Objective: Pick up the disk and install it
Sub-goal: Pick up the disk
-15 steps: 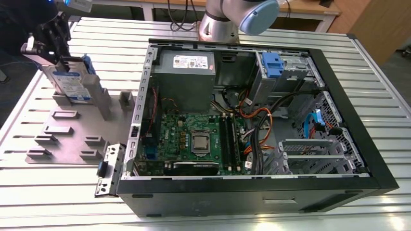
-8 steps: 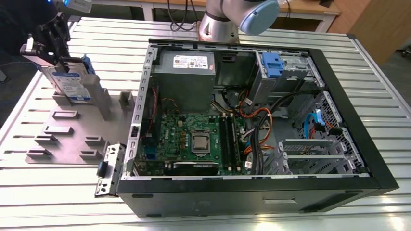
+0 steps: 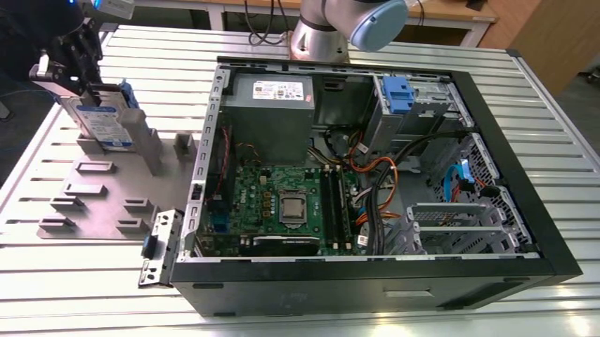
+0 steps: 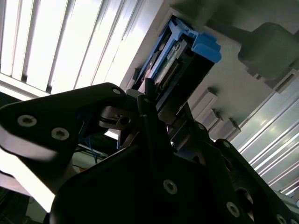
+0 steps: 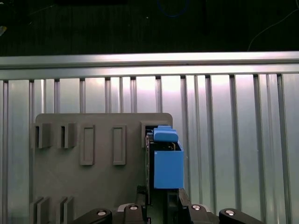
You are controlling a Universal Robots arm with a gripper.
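Observation:
The disk (image 3: 105, 125) stands on edge at the far corner of the grey holder plate (image 3: 103, 203), at the exterior view's left. Its blue-and-white label faces the camera and its blue carrier (image 3: 128, 95) rims the back edge. My gripper (image 3: 94, 97) comes down on it from above, black fingers on either side, shut on it. In the first wrist view the blue carrier end (image 5: 167, 163) rises from the corner slot toward my gripper (image 5: 161, 203). In the second wrist view the disk (image 4: 180, 60) sits between my fingers (image 4: 148, 109). Whether its lower edge is clear of the slot I cannot tell.
An open computer case (image 3: 525, 175) lies on the slatted metal table (image 3: 94, 281), with a motherboard (image 3: 281, 203), a grey power supply (image 3: 272, 105), orange and black cables (image 3: 375, 175) and a drive bay with a blue latch (image 3: 398, 95). The arm's base (image 3: 324, 35) stands behind the case.

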